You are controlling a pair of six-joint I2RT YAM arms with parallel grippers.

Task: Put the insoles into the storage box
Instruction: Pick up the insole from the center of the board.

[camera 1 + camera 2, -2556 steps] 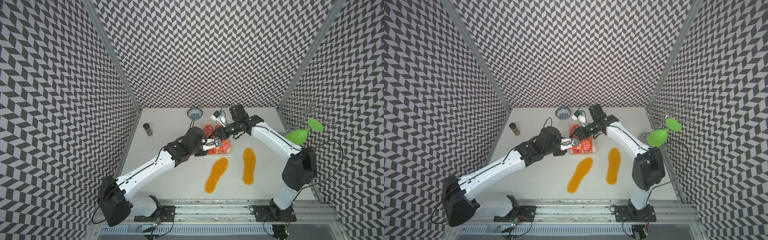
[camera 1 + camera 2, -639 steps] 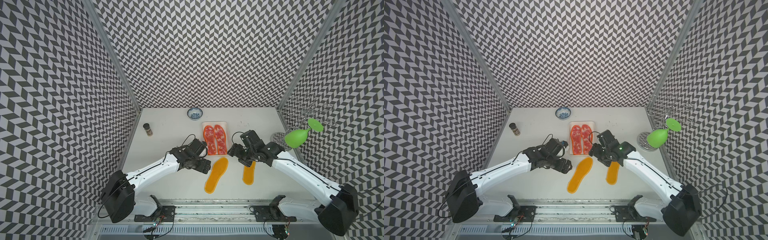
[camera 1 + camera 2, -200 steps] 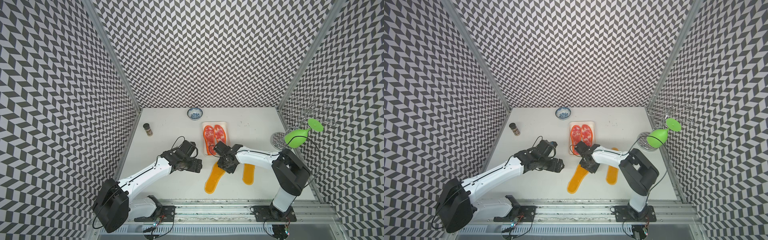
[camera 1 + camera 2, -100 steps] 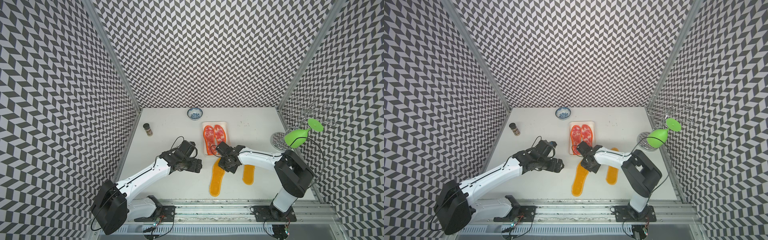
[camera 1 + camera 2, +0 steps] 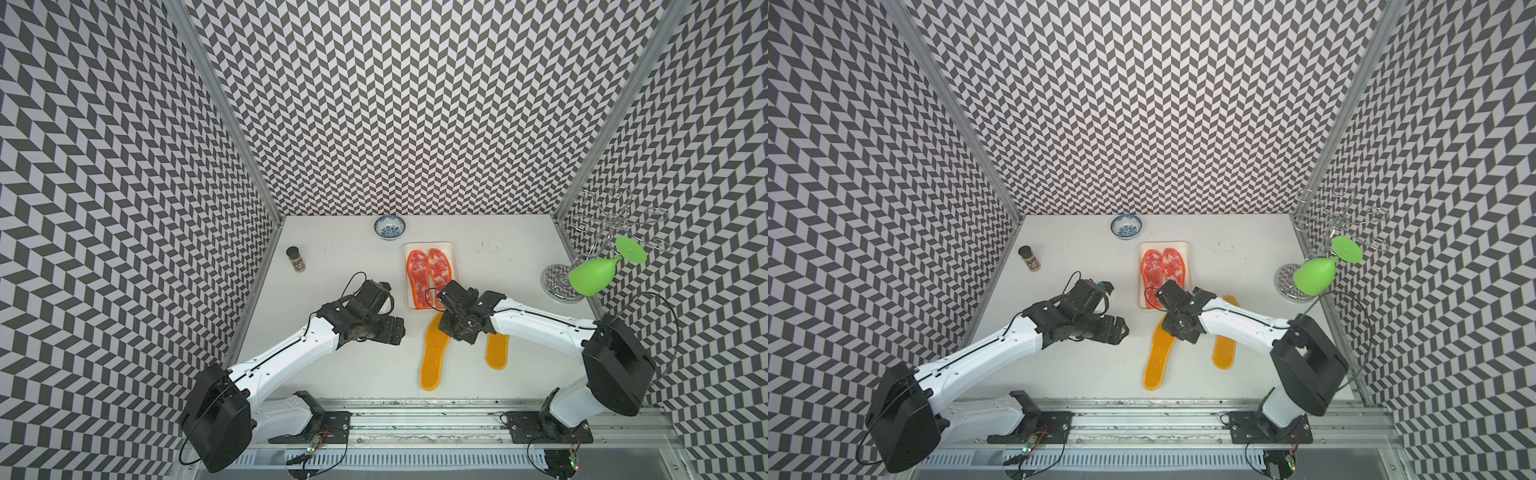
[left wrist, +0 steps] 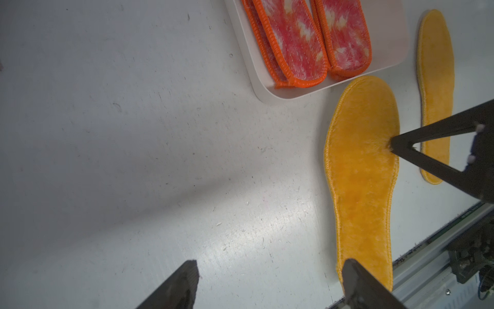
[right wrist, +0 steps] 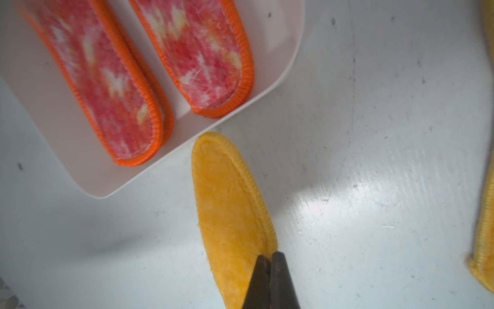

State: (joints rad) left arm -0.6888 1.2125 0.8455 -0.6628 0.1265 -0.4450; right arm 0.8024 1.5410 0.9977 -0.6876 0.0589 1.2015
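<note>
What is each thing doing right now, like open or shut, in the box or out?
Red-and-white insoles: lying inside the storage box.
Pinched yellow insole: outside the box, edge gripped.
Free yellow insole: flat on the table, untouched.
Right gripper: shut on the pinched yellow insole.
Left gripper: open, empty.
Spice jar: upright, lid on.
Bowl: upright.
Green glass: hanging from the rack.

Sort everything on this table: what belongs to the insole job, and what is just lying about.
Job in hand:
storage box
red-and-white insoles inside it
yellow insole, pinched by the right fingers
second yellow insole, lying loose

Just lying about:
patterned bowl
spice jar
green glass on the wire rack
</note>
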